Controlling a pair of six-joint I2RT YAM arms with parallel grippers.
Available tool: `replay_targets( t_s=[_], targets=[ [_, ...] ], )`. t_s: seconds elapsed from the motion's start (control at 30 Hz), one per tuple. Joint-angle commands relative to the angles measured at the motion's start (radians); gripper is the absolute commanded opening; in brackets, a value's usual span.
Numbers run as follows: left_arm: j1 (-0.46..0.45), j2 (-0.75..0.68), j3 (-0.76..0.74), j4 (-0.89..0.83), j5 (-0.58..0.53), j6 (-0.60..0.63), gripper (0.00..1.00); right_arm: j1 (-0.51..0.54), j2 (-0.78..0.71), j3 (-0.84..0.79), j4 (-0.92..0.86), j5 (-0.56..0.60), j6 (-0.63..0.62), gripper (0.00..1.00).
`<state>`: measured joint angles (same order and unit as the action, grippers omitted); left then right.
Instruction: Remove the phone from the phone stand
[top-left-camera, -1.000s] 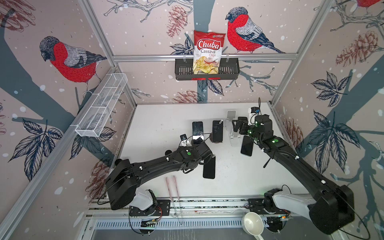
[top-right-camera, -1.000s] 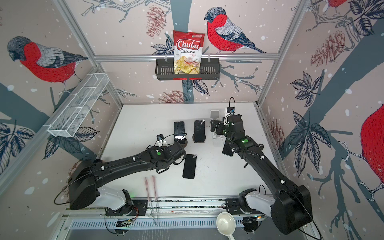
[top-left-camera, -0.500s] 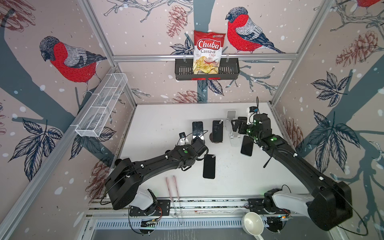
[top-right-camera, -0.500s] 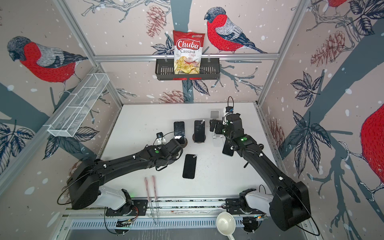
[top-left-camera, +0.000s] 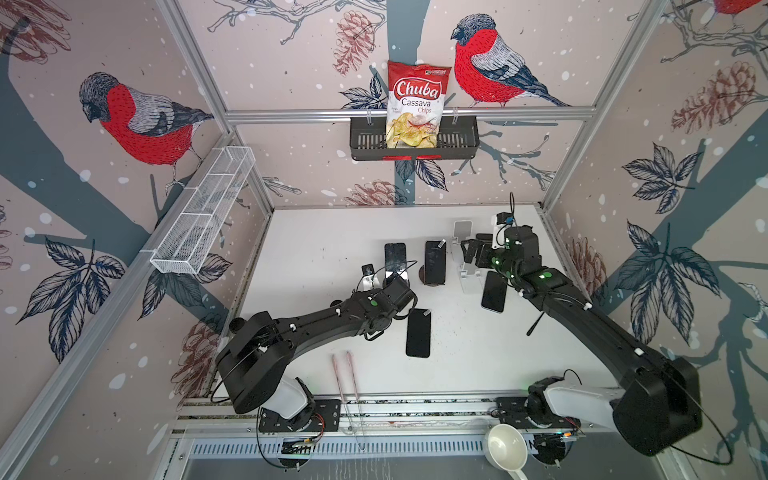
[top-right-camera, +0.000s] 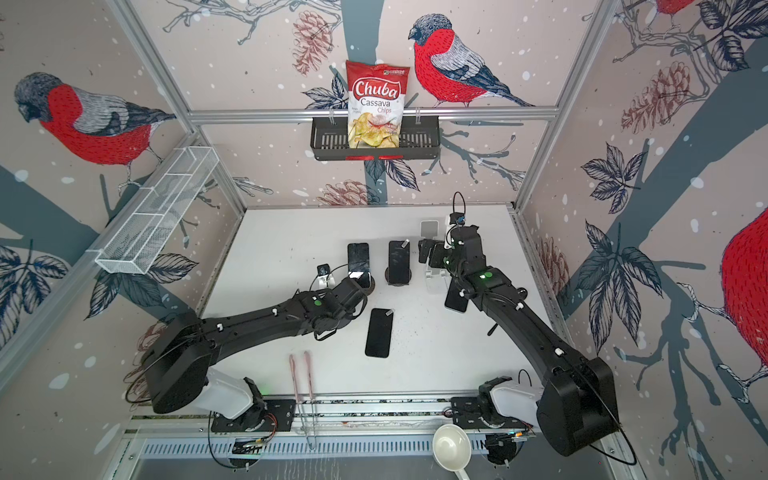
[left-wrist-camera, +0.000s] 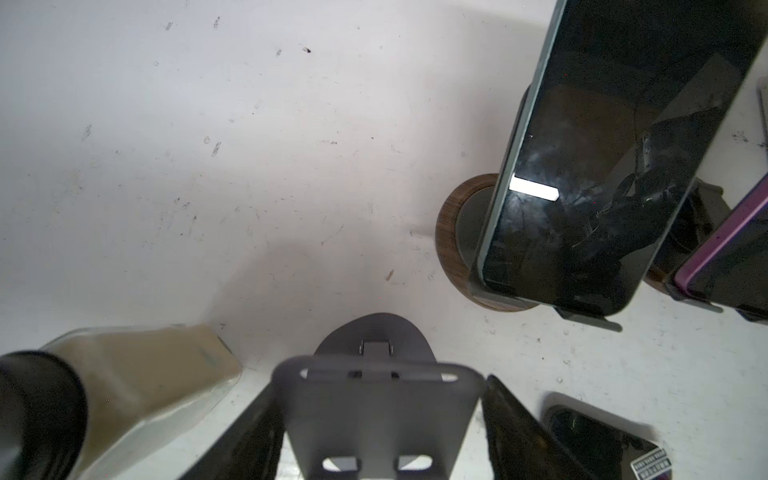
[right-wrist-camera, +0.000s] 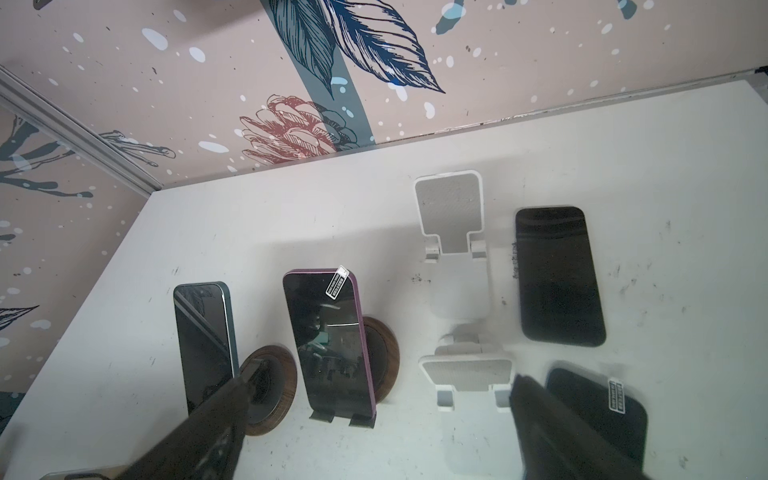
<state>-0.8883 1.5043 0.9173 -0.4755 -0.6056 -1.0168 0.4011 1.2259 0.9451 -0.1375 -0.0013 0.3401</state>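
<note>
- Your left arm lies low from the bench's near left corner to its middle. The left gripper straddles a grey stand; whether it grips, you cannot tell.
- Your right arm reaches toward the far right corner. The right gripper gapes empty over a white stand.
- A teal-edged phone and a purple-edged phone lean on wood-based stands mid-bench.
- In both top views the wrist hides the left gripper.
</note>
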Motion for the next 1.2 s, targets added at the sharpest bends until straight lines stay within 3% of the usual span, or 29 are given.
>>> replay_targets(
  t_s=[0.0, 0.4, 0.77, 1.17],
  targets=[
    [0.002, 0.001, -0.006, 0.017, -0.02, 0.005, 0.69, 0.003, 0.003, 0.009, 0.011, 0.001, 0.014, 0.99],
    [0.003, -0.013, -0.029, 0.031, -0.033, -0.003, 0.55, 0.015, 0.017, 0.024, 0.009, 0.002, 0.015, 0.99],
    [0.027, -0.072, 0.004, 0.001, -0.056, 0.041, 0.55, 0.028, 0.023, 0.027, 0.014, 0.002, 0.016, 0.99],
    [0.193, -0.1, 0.039, 0.063, 0.032, 0.166, 0.55, 0.035, 0.059, 0.04, 0.03, -0.014, 0.012, 0.99]
  ],
)
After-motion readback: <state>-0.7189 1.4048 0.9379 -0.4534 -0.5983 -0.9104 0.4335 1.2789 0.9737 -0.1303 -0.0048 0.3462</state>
